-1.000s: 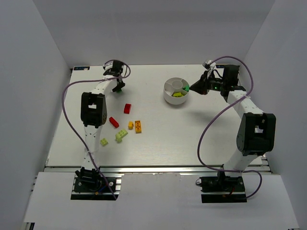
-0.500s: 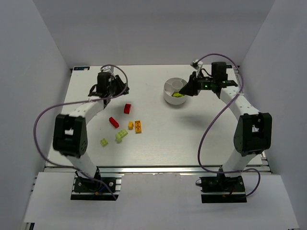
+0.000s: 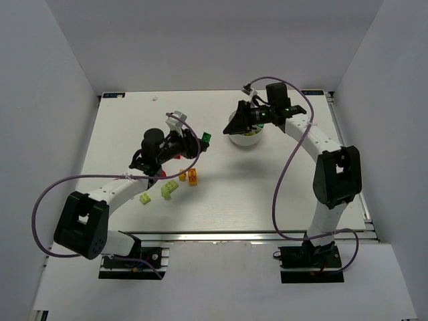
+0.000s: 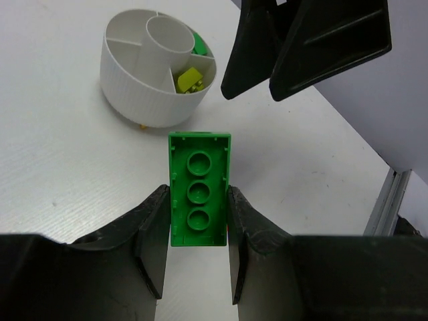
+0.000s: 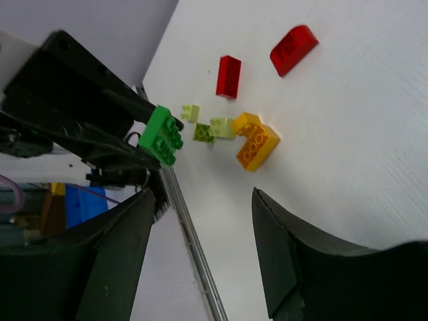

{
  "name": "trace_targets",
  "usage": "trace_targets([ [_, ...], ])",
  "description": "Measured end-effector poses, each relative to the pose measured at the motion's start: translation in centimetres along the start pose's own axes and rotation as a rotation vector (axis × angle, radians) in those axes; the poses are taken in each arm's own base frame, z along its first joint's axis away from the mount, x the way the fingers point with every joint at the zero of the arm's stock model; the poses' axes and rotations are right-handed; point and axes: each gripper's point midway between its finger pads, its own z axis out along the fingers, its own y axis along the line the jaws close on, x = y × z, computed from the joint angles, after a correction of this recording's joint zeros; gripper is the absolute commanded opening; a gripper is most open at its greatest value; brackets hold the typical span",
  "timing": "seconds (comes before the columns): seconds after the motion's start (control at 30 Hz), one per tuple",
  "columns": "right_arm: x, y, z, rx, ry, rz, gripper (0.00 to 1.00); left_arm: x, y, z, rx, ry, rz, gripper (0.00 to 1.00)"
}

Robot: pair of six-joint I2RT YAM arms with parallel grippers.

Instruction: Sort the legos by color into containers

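Left arm (image 3: 114,190) is stretched low across the table (image 3: 267,194) from its base, forearm angled up toward the middle. The left gripper (image 4: 198,197) ends up just short of the white dish (image 4: 140,93). Its jaws are pinched in narrow on a green brick (image 4: 199,189), gripping it by the long sides. The hollow underside faces the wrist cam, and the brick is up in the air, not on the table.

Right arm (image 3: 314,140) goes up from its base and arches over to the left, so the right gripper (image 5: 204,200) hangs over the dish. Its fingers are spread wide with nothing between them.

The dish already has a lime brick (image 4: 189,78) sitting in one wedge section, and a bit of green (image 4: 198,45) shows in the wedge next to it.

The rest is loose on the table under the left arm: two red bricks (image 5: 229,75), an orange brick (image 5: 257,144) and a few lime ones (image 5: 210,128), all well apart from the dish.
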Motion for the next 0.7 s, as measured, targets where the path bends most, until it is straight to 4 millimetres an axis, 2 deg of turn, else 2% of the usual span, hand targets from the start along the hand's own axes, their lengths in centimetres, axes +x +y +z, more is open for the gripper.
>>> trace_targets([
  [0.2, -1.6, 1.9, 0.0, -0.019, -0.019, 0.033, 0.66, -1.1, -1.3, 1.0, 0.031, -0.019, 0.059, 0.05],
  [0.23, -1.5, 2.0, 0.1, -0.021, -0.015, 0.043, 0.71, -1.1, -1.3, 1.2, 0.033, -0.020, 0.062, 0.05],
  [0.47, -0.4, 3.4, 1.5, -0.036, 0.025, 0.092, 0.71, -0.1, -1.5, 1.8, 0.043, -0.001, 0.063, 0.05],
  [0.7, 0.6, 4.5, 3.0, -0.045, 0.055, 0.104, 0.65, -0.2, -1.8, 1.9, 0.049, -0.007, 0.065, 0.05],
])
